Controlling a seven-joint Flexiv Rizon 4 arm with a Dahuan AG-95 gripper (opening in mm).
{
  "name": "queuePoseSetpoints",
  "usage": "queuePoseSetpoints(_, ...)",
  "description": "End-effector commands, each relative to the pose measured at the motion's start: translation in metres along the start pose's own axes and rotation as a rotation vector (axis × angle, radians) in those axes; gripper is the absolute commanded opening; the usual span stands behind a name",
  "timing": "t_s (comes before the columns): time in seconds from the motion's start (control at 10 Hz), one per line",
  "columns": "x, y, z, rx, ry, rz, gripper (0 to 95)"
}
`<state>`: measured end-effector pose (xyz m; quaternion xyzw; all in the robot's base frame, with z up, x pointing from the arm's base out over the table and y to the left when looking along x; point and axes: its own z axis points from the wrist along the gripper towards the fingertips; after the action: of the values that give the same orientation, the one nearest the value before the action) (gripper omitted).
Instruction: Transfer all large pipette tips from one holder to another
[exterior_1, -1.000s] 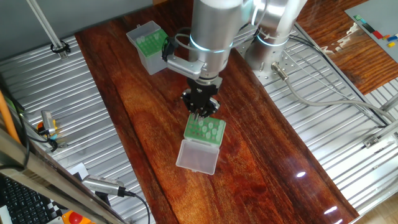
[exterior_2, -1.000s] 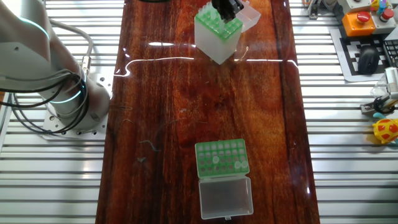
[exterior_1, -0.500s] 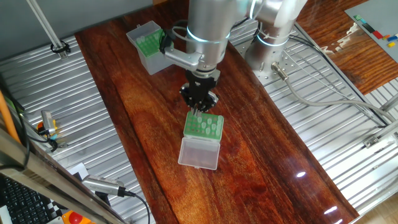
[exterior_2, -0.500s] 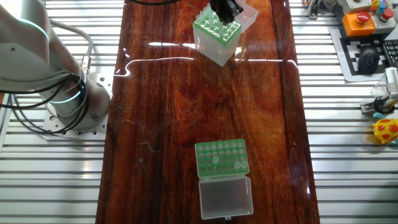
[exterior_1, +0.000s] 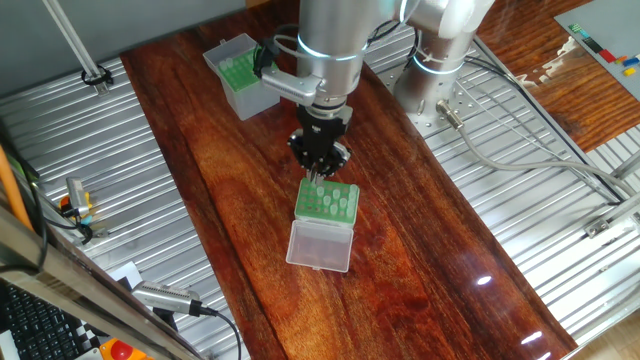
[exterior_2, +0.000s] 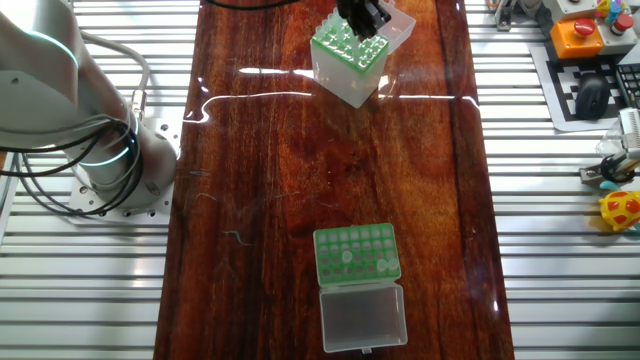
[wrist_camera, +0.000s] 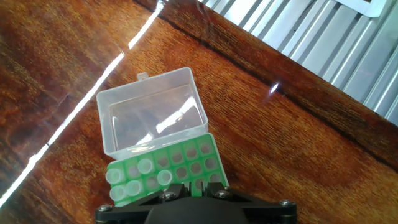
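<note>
The claw (exterior_1: 318, 178) is hanging point-down directly over the tall box's green rack (exterior_1: 327, 203), its dark fingers reaching to the rack's far edge. Whether the fingers are spread, pressed together or pinching a tip cannot be told: they are too small in both fixed views, and the hand view is showing only the claw's black body along the bottom edge.

Compared with a second ago, the silver arm (exterior_1: 330, 50) is sitting a little farther up and to the left, and the claw with it. The rack and its clear lid (exterior_1: 320, 245) are where they were. In the other fixed view the rack (exterior_2: 348, 50) is also standing in the same place in the picture as before.

In the hand view, the large pipette tips (wrist_camera: 138, 177) are showing as pale round tops clustered in the left-hand holes of the rack. The holes to their right are looking dark. The lid is hanging open above the wooden counter (exterior_1: 230, 200), hinged to the rack's side.

The other translucent box (exterior_1: 238, 72), with its green insert, is standing well apart near the counter's far corner, unmoved.
</note>
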<state>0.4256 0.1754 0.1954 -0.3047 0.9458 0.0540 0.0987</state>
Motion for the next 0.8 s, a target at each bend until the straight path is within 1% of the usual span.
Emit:
queuePoseSetpoints(0.1, 0.001, 0.0, -0.005, -0.004, 0.0, 0.001, 0.0)
queuePoseSetpoints(0.2, 0.001, -0.001, -0.009, -0.012, -0.001, 0.002, 0.0)
queuePoseSetpoints(0.3, 0.002, -0.002, -0.011, -0.016, 0.0, 0.002, 0.0)
queuePoseSetpoints(0.5, -0.004, -0.004, -0.028, -0.035, 0.025, 0.009, 0.0)
queuePoseSetpoints(0.7, -0.009, -0.004, -0.037, -0.045, 0.042, 0.014, 0.0)
queuePoseSetpoints(0.8, -0.012, -0.005, -0.044, -0.053, 0.052, 0.015, 0.0)
